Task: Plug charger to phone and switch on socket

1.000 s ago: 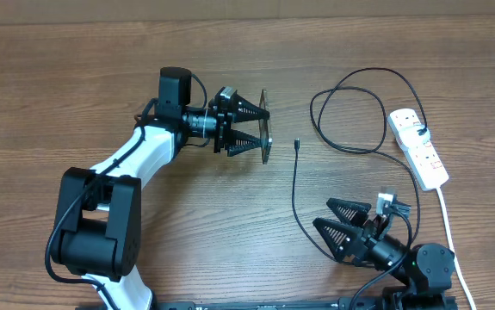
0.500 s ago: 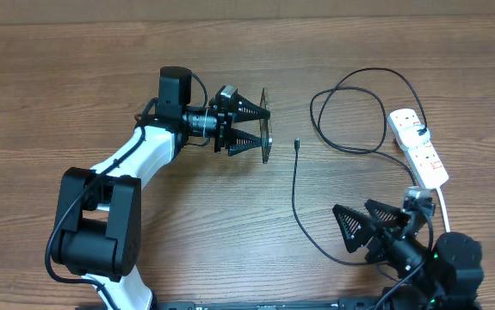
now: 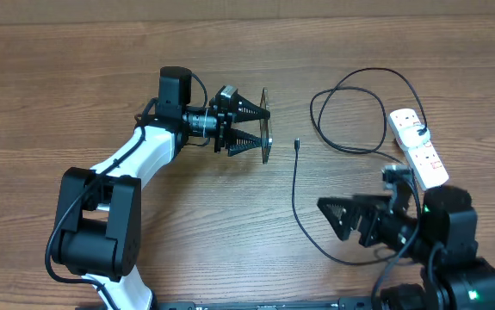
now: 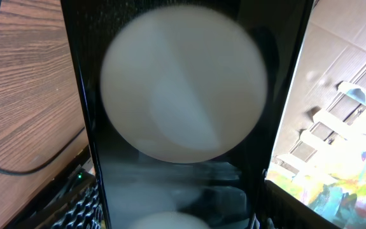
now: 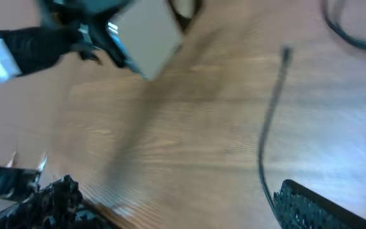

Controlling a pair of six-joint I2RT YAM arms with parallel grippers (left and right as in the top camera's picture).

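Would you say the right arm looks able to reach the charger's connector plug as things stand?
Probably yes. The right gripper is open, and only bare table lies between it and the connector plug. The phone, held on edge in the left gripper, stands apart from it.

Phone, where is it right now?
Overhead view: the phone is held edge-up in the left gripper, mid-table, just left of the charger's tiny plug.

The phone (image 3: pixel 265 127) stands on edge between the left end effector's (image 3: pixel 258 126) fingers. Just right of the phone, the charger (image 3: pixel 294 185) lies on the surface (image 3: pixel 75 77). The socket (image 3: pixel 419 148) is farther right, and the right end effector (image 3: pixel 331 219) is right of the phone and nearer the robot.
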